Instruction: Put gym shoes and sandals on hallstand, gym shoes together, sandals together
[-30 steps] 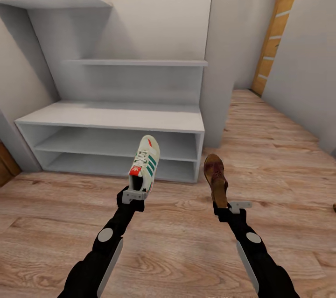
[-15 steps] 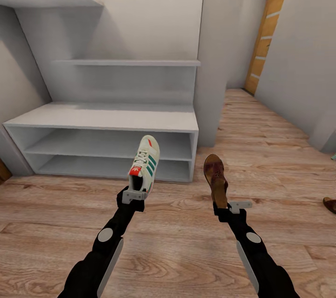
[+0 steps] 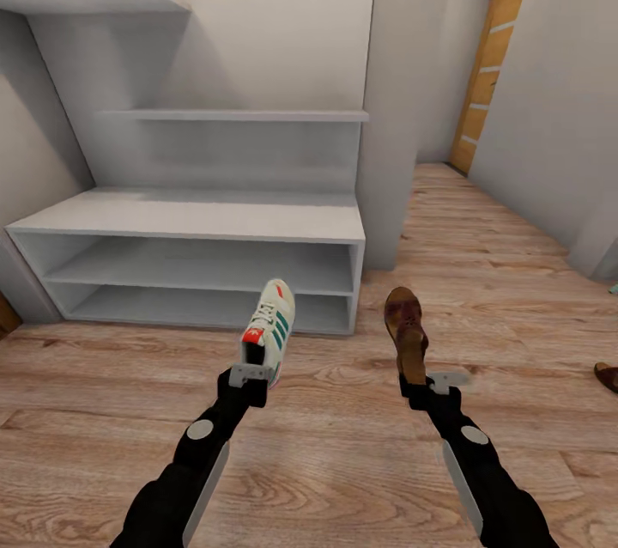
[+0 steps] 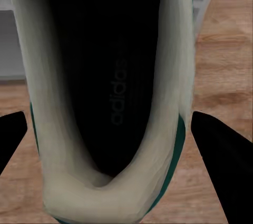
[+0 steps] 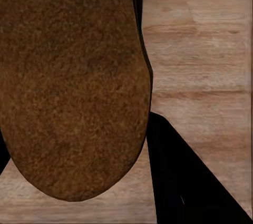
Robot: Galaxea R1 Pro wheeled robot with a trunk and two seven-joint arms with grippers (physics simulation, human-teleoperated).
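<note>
Two shoes gripped: sneaker [image 3: 271, 322], apparently sandal [image 3: 406, 342].

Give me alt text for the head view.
Left claw holds a white green-striped sneaker, right claw a brown leather sandal, both above wood-plank floor before a pale grey shoe rack.

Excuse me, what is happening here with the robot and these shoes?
The robot stands facing the hallstand. Its left gripper holds one gym shoe by the heel, and its right gripper holds one brown sandal. Both are raised above the corridor floor, not yet on the rack. Another brown shoe lies at the right edge.
</note>
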